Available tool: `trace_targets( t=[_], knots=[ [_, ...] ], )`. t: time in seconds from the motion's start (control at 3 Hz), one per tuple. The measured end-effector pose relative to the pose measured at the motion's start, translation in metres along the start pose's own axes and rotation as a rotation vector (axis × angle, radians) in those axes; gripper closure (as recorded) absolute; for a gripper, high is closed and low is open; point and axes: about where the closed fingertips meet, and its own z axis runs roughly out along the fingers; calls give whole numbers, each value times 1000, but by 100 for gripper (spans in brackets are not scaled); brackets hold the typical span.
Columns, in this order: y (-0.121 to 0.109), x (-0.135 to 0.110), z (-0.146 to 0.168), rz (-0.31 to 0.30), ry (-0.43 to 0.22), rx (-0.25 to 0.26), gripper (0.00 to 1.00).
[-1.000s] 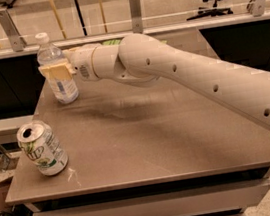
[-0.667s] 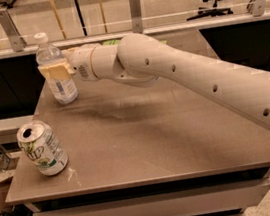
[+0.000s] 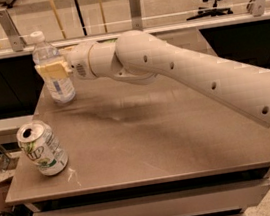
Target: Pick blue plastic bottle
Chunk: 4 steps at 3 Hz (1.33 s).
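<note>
1. The bottle (image 3: 57,88) stands at the far left corner of the counter (image 3: 144,139). It is clear, with a white cap on top and a pale label low down.
2. The pincer (image 3: 52,70) is at the middle of the bottle, just above the label. It is pinching the bottle. One pale yellow finger (image 3: 48,71) lies flat across the front, and the other is hidden behind.
3. The big white arm (image 3: 196,80) reaches in from the right, over the counter, to the far left.
4. Very little has changed since a second ago. The pincer and the bottle's cap have slid a tiny bit to the left. The bottom of the bottle looks like it has also slid a tiny bit to the left, touching the counter.
5. I think the grab is done and the lift is only just starting, or has not started. The bottle is not up in the air yet, so the job is not finished.
6. The bottle leans a little, with its cap to the left. If the hold is loose, it could slip or tip when it goes up.
7. The can (image 3: 43,154) sits at the near left of the counter, well apart from the bottle. It is not in the way, and it is not the thing to pick.
8. Next, the arm should lift straight up, slowly.
</note>
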Motion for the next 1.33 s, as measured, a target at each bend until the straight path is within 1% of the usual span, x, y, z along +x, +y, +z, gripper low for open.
trace_targets(
  t=[0.33,0.67,1.0,1.33],
  knots=[
    [4,-17,-4,-11,-8,-29,100],
    [3,-40,-13,-46,-20,-53,100],
    [5,-70,-23,-108,-31,-64,100],
    [12,-100,-26,-165,-25,-66,100]
  ],
)
